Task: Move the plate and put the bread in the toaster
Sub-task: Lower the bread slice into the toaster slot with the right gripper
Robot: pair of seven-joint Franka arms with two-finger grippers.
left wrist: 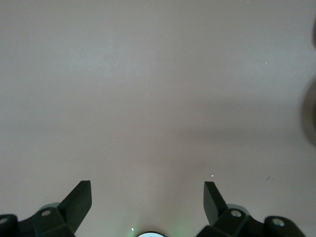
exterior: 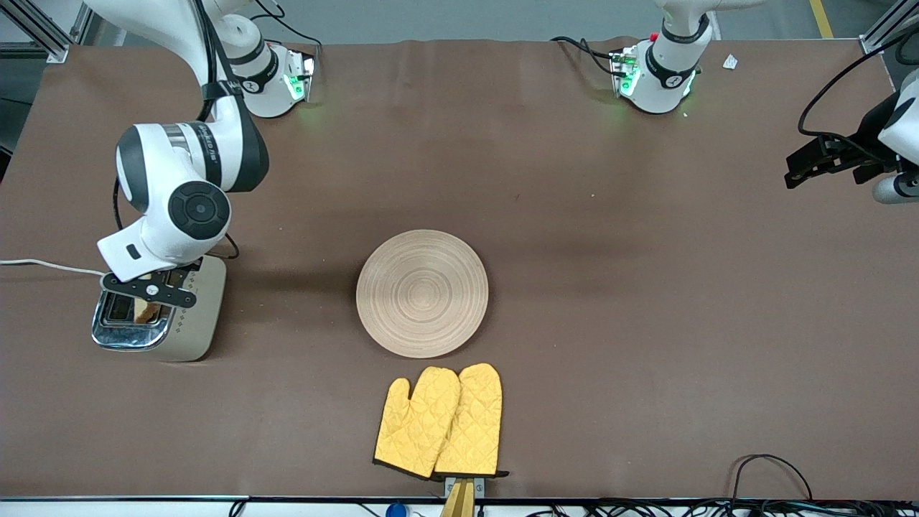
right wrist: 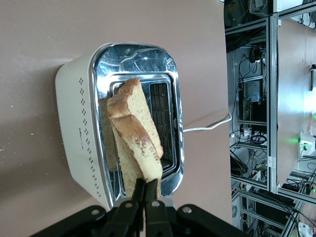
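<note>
The cream toaster with a chrome top stands near the right arm's end of the table. My right gripper is right above it, shut on the brown bread slice. In the right wrist view the gripper pinches one edge of the bread, which hangs tilted over the slots of the toaster; I cannot tell how deep its lower end sits. The beige ringed plate lies at the table's middle, bare. My left gripper waits open and empty over bare table at the left arm's end.
A pair of yellow oven mitts lies just nearer to the camera than the plate, by the table's edge. The toaster's white cord runs off the right arm's end of the table. Brown table surrounds the plate.
</note>
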